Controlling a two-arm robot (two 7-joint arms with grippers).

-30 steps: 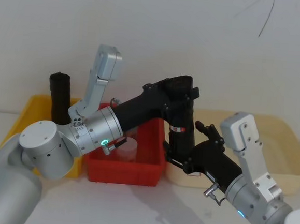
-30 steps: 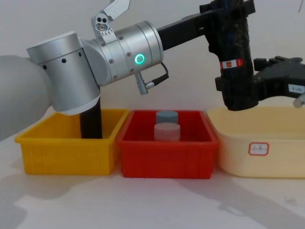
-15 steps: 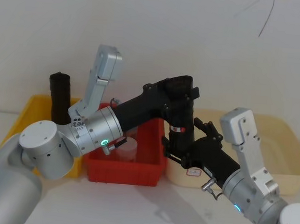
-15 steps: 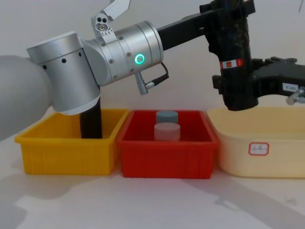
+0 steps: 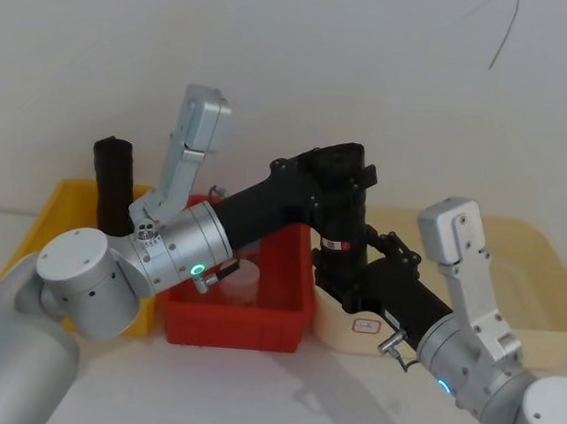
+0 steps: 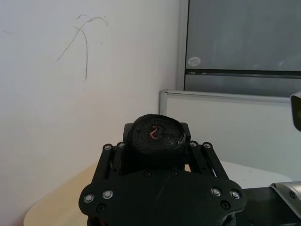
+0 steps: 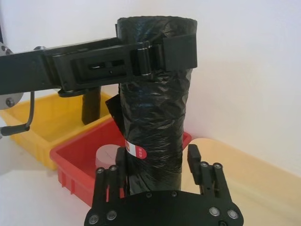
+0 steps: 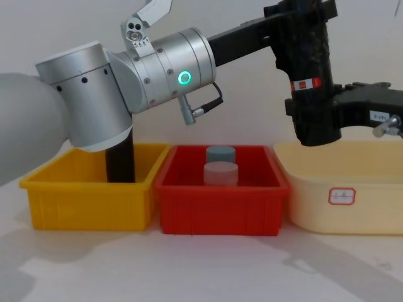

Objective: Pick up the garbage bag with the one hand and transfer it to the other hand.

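1. Fingers of the left gripper (image 8: 303, 19) pinch the bag (image 8: 312, 94) near its top. The bag hangs straight down below them, up in the air.
2. The right gripper (image 7: 156, 154) sits low on the bag, just under the red-and-white label (image 7: 135, 151). Its fingers (image 7: 194, 157) are spread, one on each side of the bag. One looks like it touches the bag, and the other shows a thin gap. It is not pinching yet.
3. Below both grippers are the red bin (image 8: 220, 201) and the cream tub (image 8: 308, 195). The bottom of the bag hangs about over where they meet.
4. If the left gripper lets go before the right one squeezes tight, the bag would likely drop into the bin or the tub.
5. The bag is soft, slick plastic. A weak squeeze could let it slide down or tip over.
6. If the right gripper pushes sideways as it closes, it could twist the bag in the left gripper's hold.
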